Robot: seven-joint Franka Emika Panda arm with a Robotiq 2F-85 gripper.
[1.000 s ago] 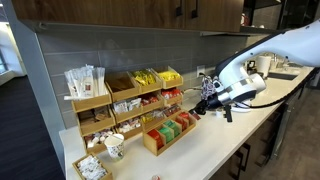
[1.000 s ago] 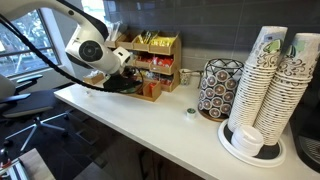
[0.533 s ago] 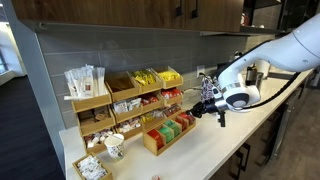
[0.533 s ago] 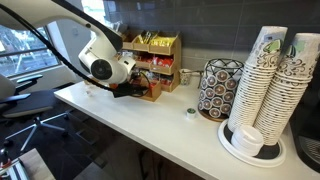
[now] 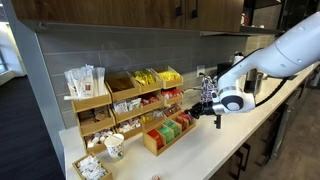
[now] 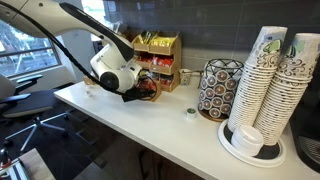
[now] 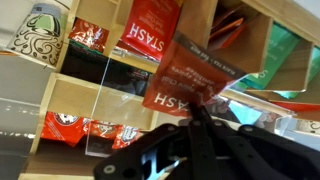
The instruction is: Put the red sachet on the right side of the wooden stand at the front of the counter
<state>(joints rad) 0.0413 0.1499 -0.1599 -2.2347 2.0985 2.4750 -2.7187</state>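
Observation:
My gripper (image 7: 193,112) is shut on the red sachet (image 7: 195,75), a flat red packet with white lettering, held up in front of the shelves in the wrist view. In an exterior view the gripper (image 5: 203,108) hangs just right of the low wooden stand (image 5: 168,133), which has rows of green, orange and red packets and sits on the white counter (image 5: 222,150). In the other exterior view the gripper (image 6: 133,92) and arm hide most of the stand. The sachet is too small to make out in both exterior views.
A larger tiered wooden rack (image 5: 120,95) of packets stands behind the stand. A paper cup (image 5: 114,146) and a tray of white packets (image 5: 92,167) sit at the left. Stacked paper cups (image 6: 275,80), a patterned holder (image 6: 218,88) and a small lid (image 6: 190,113) stand further along the counter.
The arm's wrist has sunk a little and swung closer to the racks, with the sachet still held. Nothing on the counter has moved.

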